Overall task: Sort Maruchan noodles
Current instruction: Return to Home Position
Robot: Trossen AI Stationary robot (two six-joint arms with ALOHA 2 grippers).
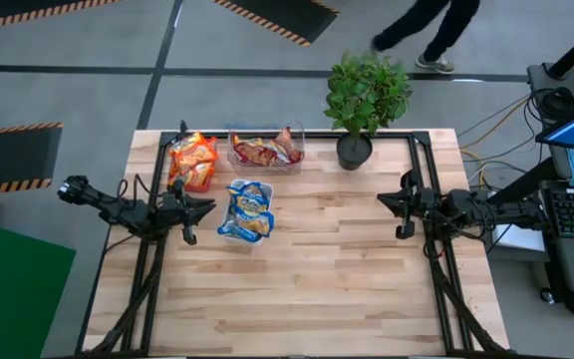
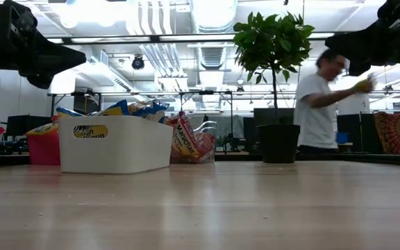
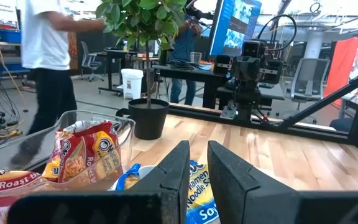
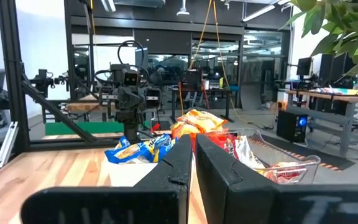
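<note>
Wooden table (image 1: 317, 269) carrying red bin (image 2: 42, 149), white bin (image 2: 113, 146), clear bin (image 3: 127, 130) and potted plant (image 1: 355, 150), all sitting toward its far side.

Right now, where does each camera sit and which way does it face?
High: above the table, facing straight down; left arm at picture left, right arm at right.
Low: at table height, facing level across to the white bin and plant; arms dark in top corners.
Left wrist: on left arm, facing the right arm; own fingers show.
Right wrist: on right arm, facing the left arm; own fingers show.
Shared: high and low both show the plant.
</note>
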